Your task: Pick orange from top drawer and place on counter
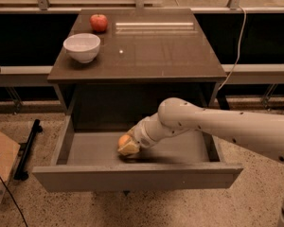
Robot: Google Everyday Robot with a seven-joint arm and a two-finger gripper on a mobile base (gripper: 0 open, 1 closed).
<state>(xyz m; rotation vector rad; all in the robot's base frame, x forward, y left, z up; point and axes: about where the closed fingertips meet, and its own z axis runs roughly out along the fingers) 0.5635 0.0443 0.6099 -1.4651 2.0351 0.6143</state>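
Observation:
The top drawer (pixel 132 178) stands pulled open below the counter (pixel 151 51). The orange (pixel 124 140) lies on the drawer floor, left of the middle, partly hidden by my gripper. My gripper (pixel 128 147) reaches down into the drawer from the right and sits right against the orange, on its near right side. The white arm (pixel 213 124) crosses over the drawer's right half.
A white bowl (pixel 82 47) stands at the counter's left front and a red apple (pixel 99 22) at its back left. A cardboard box (pixel 0 167) and a black stand (pixel 27 148) are on the speckled floor to the left. A white cable (pixel 236 46) hangs at the right.

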